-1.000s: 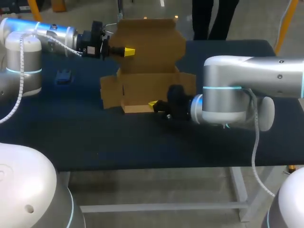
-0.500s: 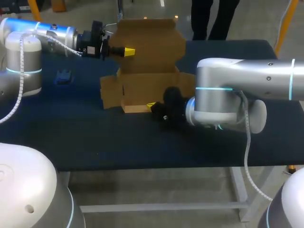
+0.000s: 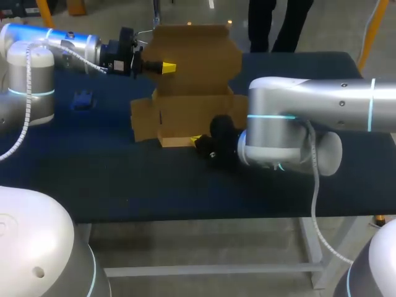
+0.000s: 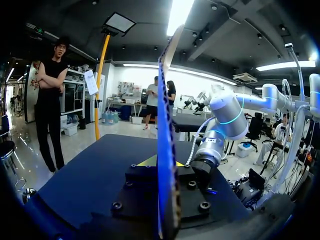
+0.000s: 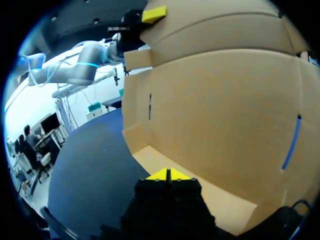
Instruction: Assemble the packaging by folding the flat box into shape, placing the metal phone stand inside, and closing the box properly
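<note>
The brown cardboard box (image 3: 195,102) stands half formed at the table's back middle, its lid (image 3: 198,52) upright and a side flap (image 3: 143,119) splayed out to the left. My left gripper (image 3: 166,66) is shut on the lid's left edge. In the left wrist view the lid (image 4: 165,125) runs edge-on between the yellow tips of that gripper (image 4: 162,161). My right gripper (image 3: 199,140) sits low at the box's front, shut with nothing held. In the right wrist view its joined tips (image 5: 168,175) hover just over the box's pale low panel (image 5: 210,192), facing the inner wall (image 5: 225,110).
A small dark blue object (image 3: 82,99) lies on the dark table cloth (image 3: 124,179) at the left, under my left arm. My right arm's thick elbow (image 3: 278,133) lies across the table to the right of the box.
My right arm has slid left, bringing its shut gripper closer along the box's front. The left arm and the lid have stayed put.
</note>
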